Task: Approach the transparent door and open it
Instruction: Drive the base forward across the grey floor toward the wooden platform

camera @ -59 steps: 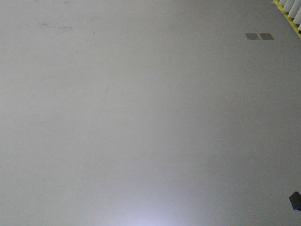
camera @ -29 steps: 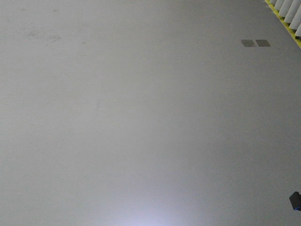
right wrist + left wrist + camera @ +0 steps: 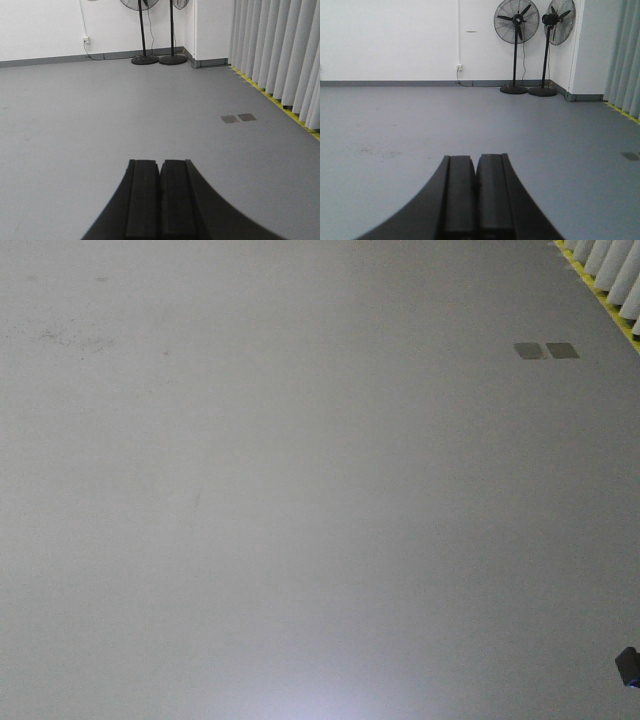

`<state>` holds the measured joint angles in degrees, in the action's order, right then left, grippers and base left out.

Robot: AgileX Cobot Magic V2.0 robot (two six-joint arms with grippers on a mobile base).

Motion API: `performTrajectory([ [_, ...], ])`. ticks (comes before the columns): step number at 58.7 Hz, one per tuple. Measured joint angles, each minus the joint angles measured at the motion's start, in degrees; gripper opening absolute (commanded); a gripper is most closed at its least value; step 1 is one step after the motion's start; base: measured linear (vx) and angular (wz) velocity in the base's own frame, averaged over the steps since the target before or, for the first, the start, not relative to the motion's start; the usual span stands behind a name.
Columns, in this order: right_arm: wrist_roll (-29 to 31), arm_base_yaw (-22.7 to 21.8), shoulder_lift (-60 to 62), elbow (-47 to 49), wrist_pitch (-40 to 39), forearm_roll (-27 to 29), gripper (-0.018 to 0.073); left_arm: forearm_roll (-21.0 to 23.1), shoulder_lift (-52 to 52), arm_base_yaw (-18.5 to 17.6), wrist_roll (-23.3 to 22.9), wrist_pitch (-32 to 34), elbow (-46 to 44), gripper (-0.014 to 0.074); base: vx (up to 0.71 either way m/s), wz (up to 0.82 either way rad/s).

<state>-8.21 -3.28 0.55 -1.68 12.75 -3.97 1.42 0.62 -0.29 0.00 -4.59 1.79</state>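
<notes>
While the left gripper (image 3: 476, 200) and the right gripper (image 3: 160, 200) each ride with fingers pressed together on nothing, the transparent door shows in no view, so its place cannot be told. Bare grey floor (image 3: 300, 490) lies ahead. The likely trouble is steering. With no door to aim at, the base could drift right over the yellow line (image 3: 272, 101) into the grey curtain (image 3: 280, 45), or run on toward the two standing fans (image 3: 516, 22) in the far corner. Closed fingers must also part before they can hook any handle. Against the front view a second ago, the pair of floor plates (image 3: 546, 351) sits lower in frame and more curtain shows at top right, which suggests forward rolling.
</notes>
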Motion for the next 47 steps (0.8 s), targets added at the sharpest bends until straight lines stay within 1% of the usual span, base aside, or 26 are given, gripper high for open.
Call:
performTrajectory([
  [28, 0.0, 0.0, 0.0, 0.0, 0.0, 0.0, -0.0009, 0.0, 0.0, 0.0, 0.0, 0.0, 0.0, -0.0006, 0.36, 0.06],
  [47, 0.0, 0.0, 0.0, 0.0, 0.0, 0.0, -0.0009, 0.0, 0.0, 0.0, 0.0, 0.0, 0.0, -0.0006, 0.36, 0.13],
])
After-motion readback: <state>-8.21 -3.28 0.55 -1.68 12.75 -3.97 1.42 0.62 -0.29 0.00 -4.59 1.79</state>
